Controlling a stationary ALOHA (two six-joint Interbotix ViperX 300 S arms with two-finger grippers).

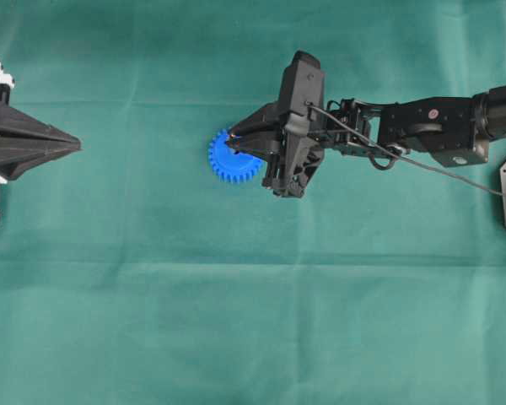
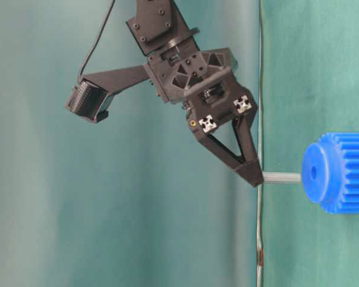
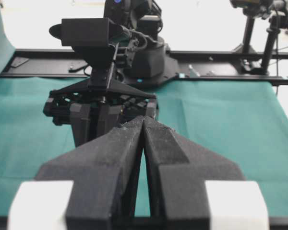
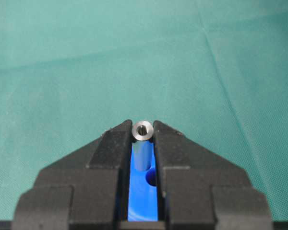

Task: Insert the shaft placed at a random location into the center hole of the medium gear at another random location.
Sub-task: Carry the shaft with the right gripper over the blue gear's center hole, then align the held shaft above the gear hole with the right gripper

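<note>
The blue medium gear [image 1: 233,162] lies flat on the green cloth. My right gripper [image 1: 234,136] is over it, shut on the thin silvery shaft [image 4: 143,146] and holding it upright. In the right wrist view the gripper [image 4: 143,127] grips the shaft near its shiny round top, and the gear's hub [image 4: 141,201] shows between the fingers. The center hole [image 4: 151,178] is dark and lies just right of the shaft's lower end. In the table-level view the shaft [image 2: 281,177] runs from the gripper [image 2: 254,176] to the hub [image 2: 314,173]. My left gripper [image 1: 76,146] is shut and empty at the far left.
The right arm [image 1: 430,126] reaches in from the right edge, with a cable [image 1: 455,173] trailing from it. In the left wrist view the shut left gripper [image 3: 143,120] points at the right arm's gripper body [image 3: 101,108]. Green cloth [image 1: 236,321] covers the table.
</note>
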